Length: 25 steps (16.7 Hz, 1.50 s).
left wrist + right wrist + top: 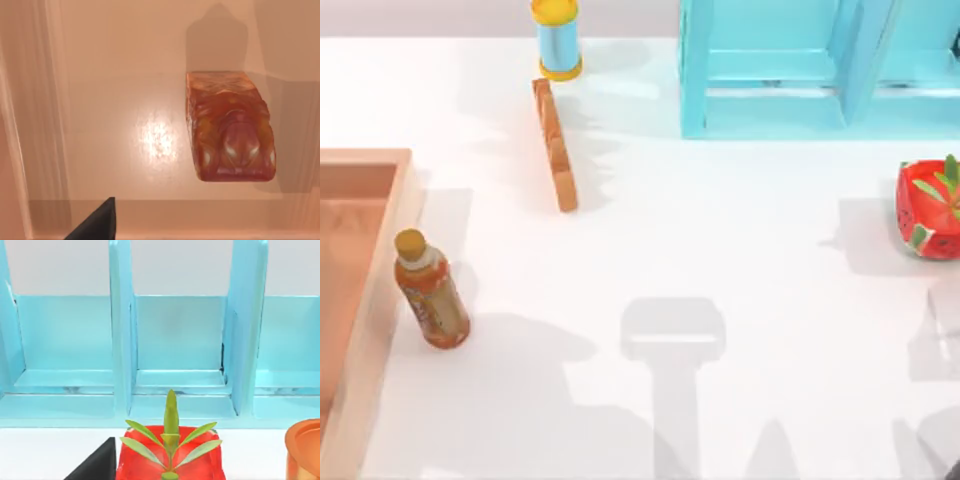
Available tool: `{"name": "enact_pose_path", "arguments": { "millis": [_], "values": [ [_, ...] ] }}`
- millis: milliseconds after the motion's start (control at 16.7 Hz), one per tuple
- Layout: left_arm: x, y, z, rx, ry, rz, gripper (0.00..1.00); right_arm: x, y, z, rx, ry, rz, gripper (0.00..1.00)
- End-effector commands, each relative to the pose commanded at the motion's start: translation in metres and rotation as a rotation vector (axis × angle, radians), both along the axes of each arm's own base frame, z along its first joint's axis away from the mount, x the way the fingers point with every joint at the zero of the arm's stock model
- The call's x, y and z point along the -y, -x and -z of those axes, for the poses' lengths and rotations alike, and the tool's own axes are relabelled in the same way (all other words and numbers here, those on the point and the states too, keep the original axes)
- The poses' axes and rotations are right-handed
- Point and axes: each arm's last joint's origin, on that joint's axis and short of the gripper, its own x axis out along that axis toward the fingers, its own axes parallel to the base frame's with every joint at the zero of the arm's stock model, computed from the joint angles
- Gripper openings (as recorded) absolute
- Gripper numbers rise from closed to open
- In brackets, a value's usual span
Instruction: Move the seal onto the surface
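While the seal [230, 132] lies inside the wooden tray [360, 300], a bottle [430, 290] stands just beside that tray; whether either gripper is open, I cannot tell.

Left hand [92, 224] — one dark fingertip visible, right hand [95, 462] likewise

Surface [720, 250] glossy white. Tray [370, 160] light brown wood. Seal [227, 127] amber-brown, mottled, with a darker red end. Bottle [432, 290] orange-brown, yellow cap. Bar [554, 145] orange wood. Shelf unit [770, 70] light blue. Spool [558, 40] light blue with yellow ends. Pot [930, 210] red, probably watermelon pattern, green leaves.
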Motion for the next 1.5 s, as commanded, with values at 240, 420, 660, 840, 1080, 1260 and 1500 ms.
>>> {"name": "enact_pose_path", "arguments": {
  "millis": [240,420,660,840,1080,1260,1500],
  "values": [
    [0.001,0.0,0.004,0.001,0.0,0.002,1.0,0.0,0.0,0.0,0.0,0.0,0.0,1.0],
    [-0.001,-0.003,0.026,-0.001,0.0,-0.001,1.0,0.0,0.0,0.0,0.0,0.0,0.0,1.0],
    [-0.001,-0.004,0.068,0.0,0.0,0.0,1.0,0.0,0.0,0.0,0.0,0.0,0.0,1.0],
    [0.0,-0.001,0.092,-0.001,0.0,0.001,1.0,0.0,0.0,0.0,0.0,0.0,0.0,1.0],
    [0.0,0.0,0.1,0.0,0.0,0.0,1.0,0.0,0.0,0.0,0.0,0.0,0.0,1.0],
    [0.0,0.0,0.1,0.0,0.0,0.0,0.92,0.0,0.0,0.0,0.0,0.0,0.0,1.0],
    [0.0,0.0,0.1,0.0,0.0,0.0,0.62,0.0,0.0,0.0,0.0,0.0,0.0,1.0]
  ]
}}
